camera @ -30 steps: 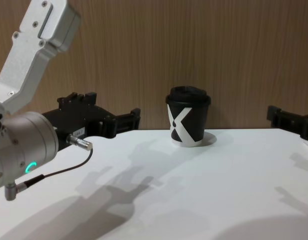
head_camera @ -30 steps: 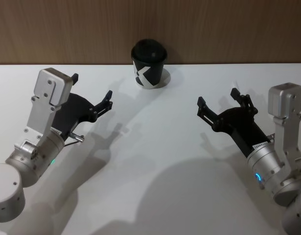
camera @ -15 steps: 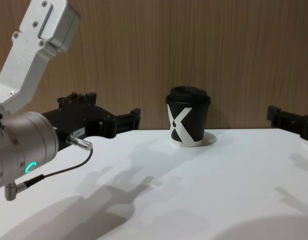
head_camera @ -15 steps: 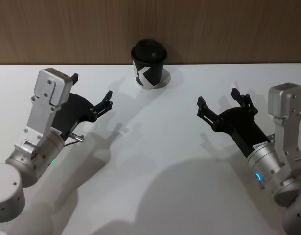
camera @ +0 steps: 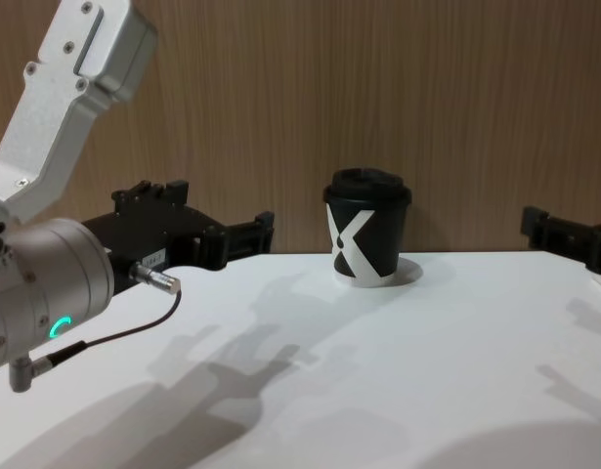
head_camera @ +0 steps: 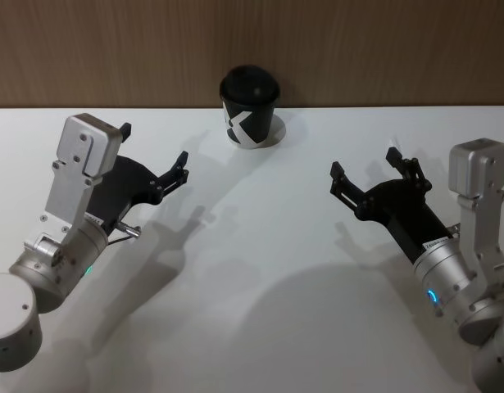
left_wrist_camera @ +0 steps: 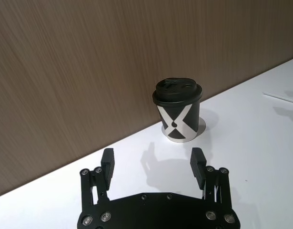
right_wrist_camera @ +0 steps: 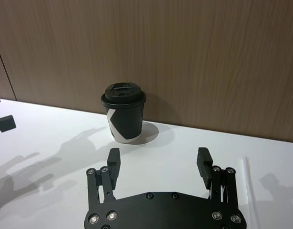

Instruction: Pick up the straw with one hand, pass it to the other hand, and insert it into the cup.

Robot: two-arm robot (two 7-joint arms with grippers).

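Nothing's been grabbed yet. The left gripper (head_camera: 153, 143) and right gripper (head_camera: 364, 164) both hover with jaws spread wide and empty, either side of the cup (head_camera: 250, 110) back by the wall (head_camera: 358, 49). The straw (right_wrist_camera: 247, 183) lies flat on the table (head_camera: 260, 246) near the right gripper, so I'd guess that one goes first.

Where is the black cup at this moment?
In the head view the cup stands at the middle of the far edge of the table, close to the wooden wall.
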